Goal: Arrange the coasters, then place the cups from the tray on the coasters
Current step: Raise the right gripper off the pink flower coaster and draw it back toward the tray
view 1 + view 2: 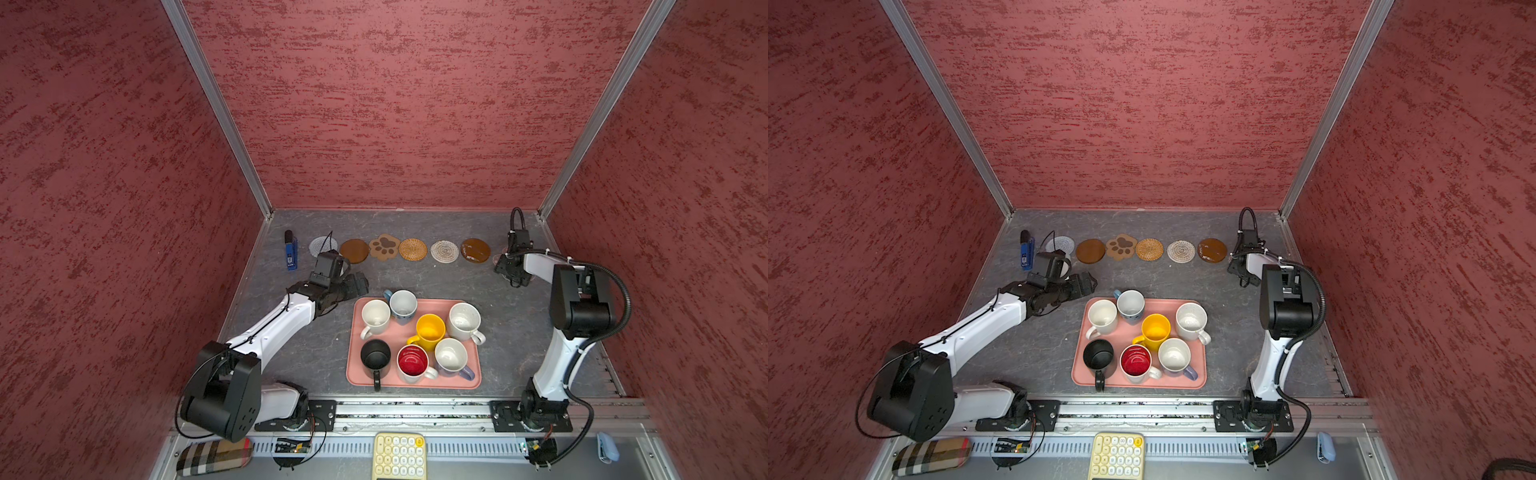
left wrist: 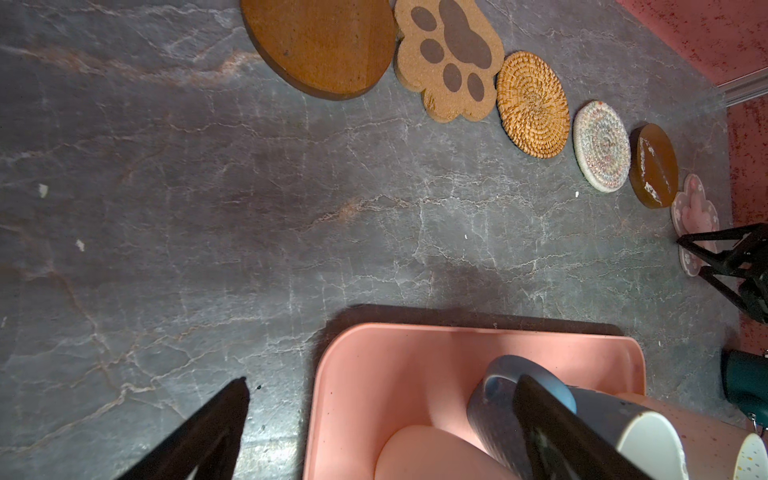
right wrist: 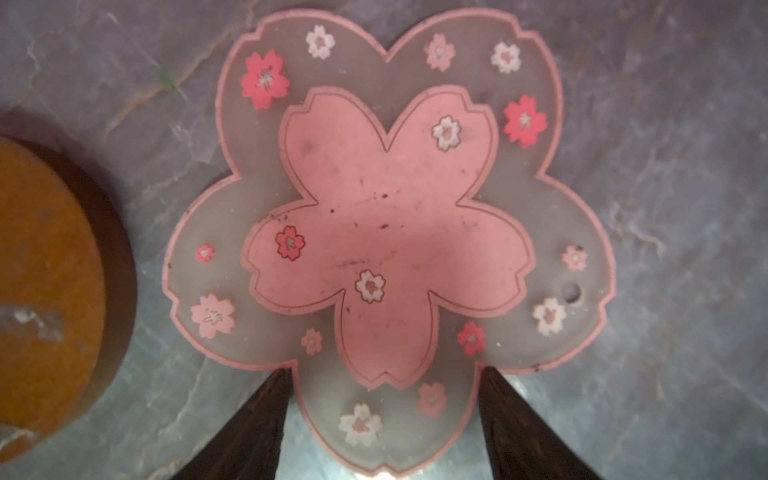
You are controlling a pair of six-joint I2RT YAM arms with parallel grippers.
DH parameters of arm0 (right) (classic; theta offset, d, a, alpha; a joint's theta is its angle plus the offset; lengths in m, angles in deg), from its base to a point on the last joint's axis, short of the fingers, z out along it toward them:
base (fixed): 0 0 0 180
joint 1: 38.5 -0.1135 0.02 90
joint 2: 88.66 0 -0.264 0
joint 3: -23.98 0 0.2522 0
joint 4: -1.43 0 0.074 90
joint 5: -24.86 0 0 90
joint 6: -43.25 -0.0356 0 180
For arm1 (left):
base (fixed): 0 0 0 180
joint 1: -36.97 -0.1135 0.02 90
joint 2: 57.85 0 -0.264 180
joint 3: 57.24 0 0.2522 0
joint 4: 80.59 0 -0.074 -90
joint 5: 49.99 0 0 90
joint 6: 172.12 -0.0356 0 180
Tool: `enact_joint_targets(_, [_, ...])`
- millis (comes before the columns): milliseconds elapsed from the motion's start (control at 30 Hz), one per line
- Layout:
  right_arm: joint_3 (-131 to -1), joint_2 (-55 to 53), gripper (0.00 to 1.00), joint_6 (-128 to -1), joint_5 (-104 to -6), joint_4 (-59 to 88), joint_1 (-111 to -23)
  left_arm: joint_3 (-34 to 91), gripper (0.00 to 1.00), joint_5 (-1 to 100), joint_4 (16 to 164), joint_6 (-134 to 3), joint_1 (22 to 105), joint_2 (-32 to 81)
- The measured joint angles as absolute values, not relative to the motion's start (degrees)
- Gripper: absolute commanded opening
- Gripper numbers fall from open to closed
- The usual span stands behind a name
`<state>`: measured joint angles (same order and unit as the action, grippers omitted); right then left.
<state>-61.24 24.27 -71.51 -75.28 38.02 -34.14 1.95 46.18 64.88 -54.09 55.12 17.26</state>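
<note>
Six coasters lie in a row at the back: grey woven (image 1: 322,246), brown disc (image 1: 354,251), paw (image 1: 385,247), wicker (image 1: 412,249), beige woven (image 1: 444,251), brown disc (image 1: 475,250). The pink flower coaster (image 3: 386,232) lies flat at the row's right end. My right gripper (image 3: 384,370) stands over it, fingers open on either side of one petal. The salmon tray (image 1: 415,384) holds several cups, among them the blue one (image 1: 403,305) at its far edge. My left gripper (image 2: 382,380) hangs open over the tray's far-left corner, one finger beside the blue cup's handle (image 2: 498,374).
A blue lighter-like object (image 1: 291,251) lies left of the coaster row by the left wall. Below the front rail sit a yellow keypad (image 1: 399,455), a plaid case (image 1: 214,456) and a small light-blue item (image 1: 607,446). Red walls close in three sides.
</note>
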Motion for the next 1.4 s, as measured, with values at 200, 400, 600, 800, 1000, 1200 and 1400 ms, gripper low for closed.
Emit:
enact_joint_targets(200, [-65.9,27.3,0.72,-69.9,-75.2,39.1,-33.7,1.5,1.00,46.2,65.2,-54.1,55.0,17.3])
enact_joint_targets(400, [-70.4,30.3,0.72,-69.4,-74.5,40.3,-32.4,1.5,1.00,46.3,65.5,-54.1,54.9,18.0])
enact_joint_targets(600, [-73.0,31.7,0.71,-69.0,-74.1,41.5,-32.1,1.5,1.00,46.5,66.0,-54.1,54.4,18.0])
enact_joint_targets(800, [-73.0,30.6,0.61,-68.8,-72.5,42.0,-32.0,1.5,1.00,46.5,66.0,-54.1,53.7,18.6])
enact_joint_targets(1000, [-66.4,18.1,0.58,-68.5,-67.7,41.6,-32.3,1.5,1.00,47.1,65.7,-54.1,52.5,18.9])
enact_joint_targets(1200, [-57.0,4.5,0.58,-68.3,-63.6,38.6,-34.7,0.0,0.97,47.5,63.8,-53.9,52.6,16.9])
enact_joint_targets(1400, [-43.7,-4.1,0.56,-68.9,-61.1,37.2,-38.7,-2.3,0.94,47.0,59.5,-53.9,52.8,12.2])
